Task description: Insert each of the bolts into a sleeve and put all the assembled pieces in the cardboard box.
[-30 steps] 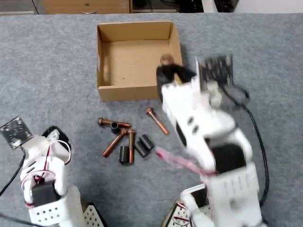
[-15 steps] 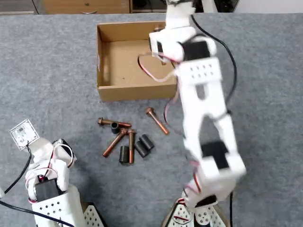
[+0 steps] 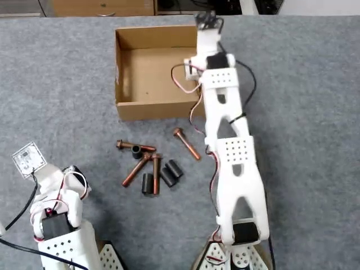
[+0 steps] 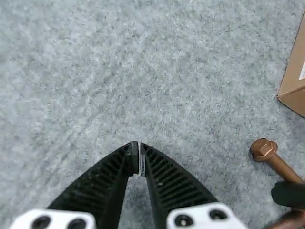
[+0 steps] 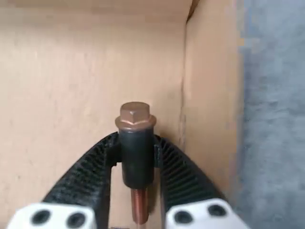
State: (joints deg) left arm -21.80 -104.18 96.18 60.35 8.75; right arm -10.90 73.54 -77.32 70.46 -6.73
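My right gripper (image 5: 136,157) is shut on an assembled piece (image 5: 136,143), a copper bolt inside a black sleeve, held over the floor of the cardboard box (image 5: 62,76) close to its right wall. From above, the right arm (image 3: 222,112) stretches to the box's far right corner (image 3: 202,34). In front of the cardboard box (image 3: 140,109), several copper bolts (image 3: 185,143) and black sleeves (image 3: 173,169) lie loose on the carpet. My left gripper (image 4: 138,157) is shut on nothing, low over bare carpet at the near left, with one bolt head (image 4: 263,149) off to its side.
Grey carpet (image 3: 304,84) covers the table. A box corner (image 4: 293,90) shows in the left wrist view. The left arm (image 3: 53,208) sits at the near left edge. Wooden furniture (image 3: 101,7) runs along the far side.
The right arm has swung from beside the box's right wall out over the box's far right corner, carrying the assembled piece. The left arm shifted slightly, then stayed still.
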